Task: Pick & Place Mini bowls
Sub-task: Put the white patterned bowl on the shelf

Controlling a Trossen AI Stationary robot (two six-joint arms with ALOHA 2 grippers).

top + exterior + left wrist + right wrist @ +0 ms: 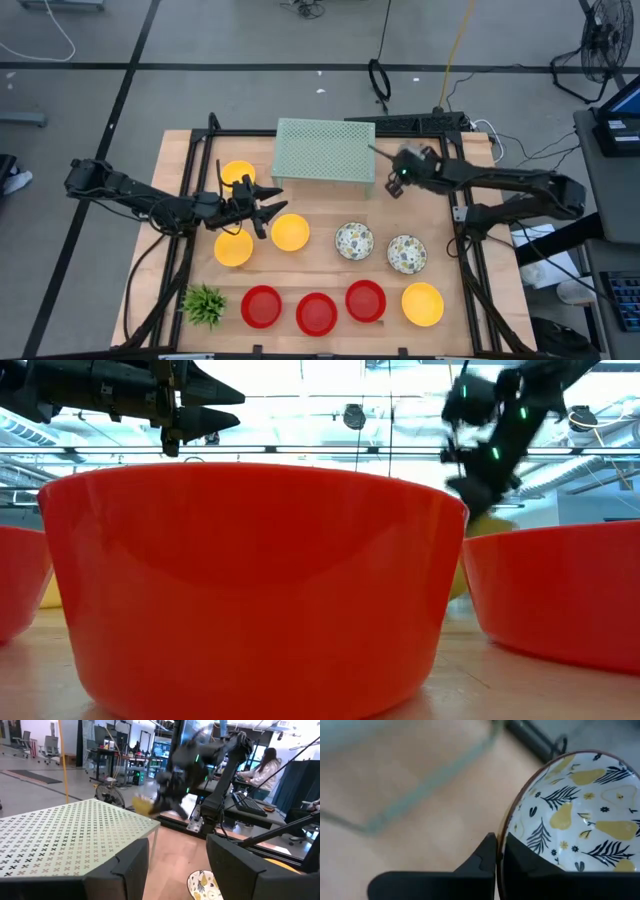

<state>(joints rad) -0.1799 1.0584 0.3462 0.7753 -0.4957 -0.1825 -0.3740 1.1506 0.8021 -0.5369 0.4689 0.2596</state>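
Observation:
My right gripper hovers by the right end of the pale green mesh stand, shut on a whitish mini bowl with a pear-and-leaf pattern. My left gripper stands open and level above the yellow mini bowls, with nothing between its fingers. A third yellow bowl sits beside the stand. Two patterned bowls rest on the table's middle. Three red bowls and one yellow bowl line the near edge. My right gripper pinches the patterned bowl's rim, one finger inside the bowl and the other outside its wall. The fingers slant down from above. The bowl is lifted clear of the table, its hollow facing the wrist camera.
A small green spiky plant stands at the near left corner. The mesh stand fills the far middle of the table. Black frame rails run along both table sides. A person sits at a desk beyond the table.

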